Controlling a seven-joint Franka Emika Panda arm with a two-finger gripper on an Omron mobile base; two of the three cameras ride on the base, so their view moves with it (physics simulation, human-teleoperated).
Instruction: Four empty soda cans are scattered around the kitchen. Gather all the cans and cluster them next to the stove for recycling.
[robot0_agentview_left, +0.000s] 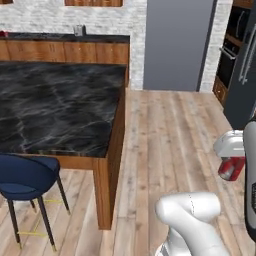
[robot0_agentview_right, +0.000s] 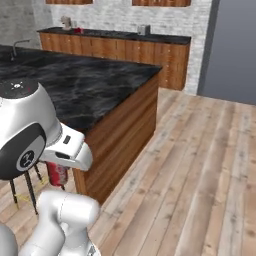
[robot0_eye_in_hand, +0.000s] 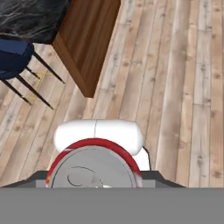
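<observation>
**Can carried in the gripper, over the plank floor**

Can first: I have one soda can (robot0_eye_in_hand: 92, 164) clamped in the gripper (robot0_agentview_left: 231, 167), jaws drawn in against its red sides. On the hand view I look straight down on its silvery-grey top with the red rim around it; the pull tab shows faintly, and I can read no brand or lettering on it from any view. In the left base view the can hangs at the right edge, red body below the white hand. In the right base view it sits low on the left, under the hand, just in front of the island's near corner.

My arm is folded close to the base, the hand held above the wood floor (robot0_agentview_left: 170, 130), with a white link of the arm directly beneath the can.

Left of the can stands the island (robot0_agentview_left: 60, 107) with its black veined marble top and brown wood sides. A blue stool (robot0_agentview_left: 25, 180) sits at its near edge. On the far counter (robot0_agentview_right: 115, 35) along the brick wall I can make out a second small red can (robot0_agentview_right: 78, 30), beside a beige appliance too small to identify. A tall grey panel (robot0_agentview_left: 175, 42) rises at the far right.
</observation>
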